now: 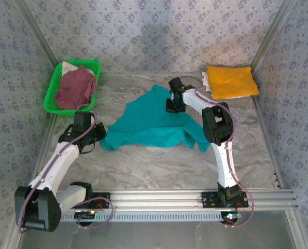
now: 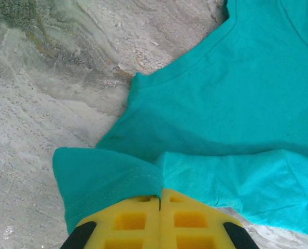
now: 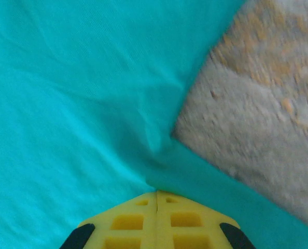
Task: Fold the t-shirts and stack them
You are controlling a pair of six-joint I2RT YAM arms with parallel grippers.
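Observation:
A teal t-shirt (image 1: 154,122) lies spread and rumpled in the middle of the table. My left gripper (image 1: 98,134) is shut on its near-left corner, and the left wrist view shows the hemmed cloth (image 2: 107,181) pinched between the yellow pads (image 2: 138,218). My right gripper (image 1: 173,108) is shut on the shirt's far edge; in the right wrist view the teal cloth (image 3: 92,114) bunches into the closed pads (image 3: 180,218). An orange-yellow t-shirt (image 1: 231,81) lies folded at the back right. A maroon t-shirt (image 1: 75,88) is heaped in the basket.
The green plastic basket (image 1: 54,85) stands at the back left with a pale cloth (image 1: 67,66) under the maroon tee. A white layer (image 1: 208,82) shows under the folded orange tee. Patterned walls close in the marbled table (image 1: 159,166); an aluminium rail (image 1: 195,197) runs along the near edge.

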